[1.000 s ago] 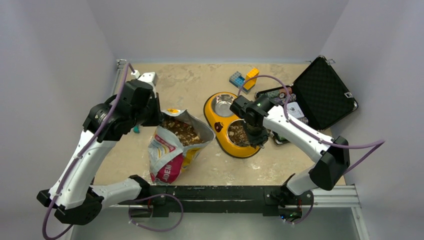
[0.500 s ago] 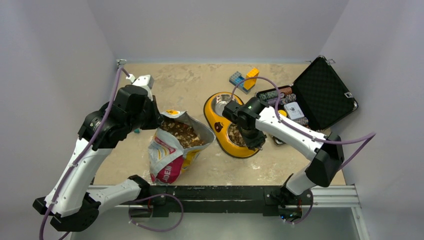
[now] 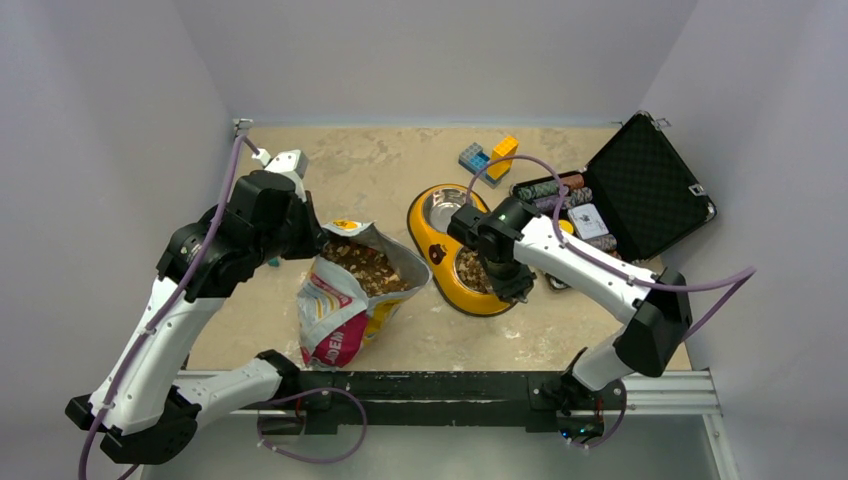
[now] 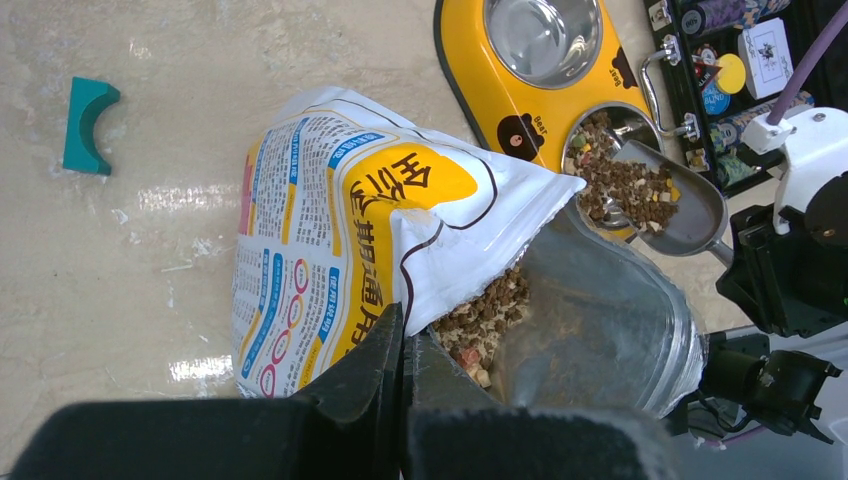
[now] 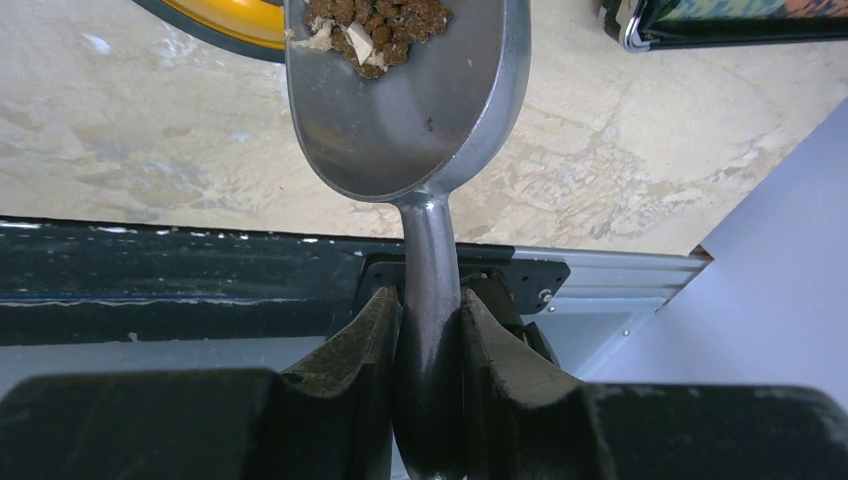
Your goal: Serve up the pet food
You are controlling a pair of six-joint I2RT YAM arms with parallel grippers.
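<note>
Top external view: a glossy white, orange and pink bag (image 3: 335,300) is lying open mid-surface (image 3: 370,170), toward the near edge; a yellow two-bowl feeder (image 3: 422,232) is sitting just right of it.
Left jaws: pressed together, pinching the bag's rim.
Right jaws: narrowly parted, clamping the handle of a silver metal scoop (image 5: 410,110).
Pet food (image 4: 625,185): small brown kibble pellets are filling the feeder's nearer bowl; more is lying inside the bag, and some is sitting at the scoop's tip.
Scoop position: hanging over that nearer bowl's rim.
Right edge: an open black case (image 3: 645,185) is resting there.
</note>
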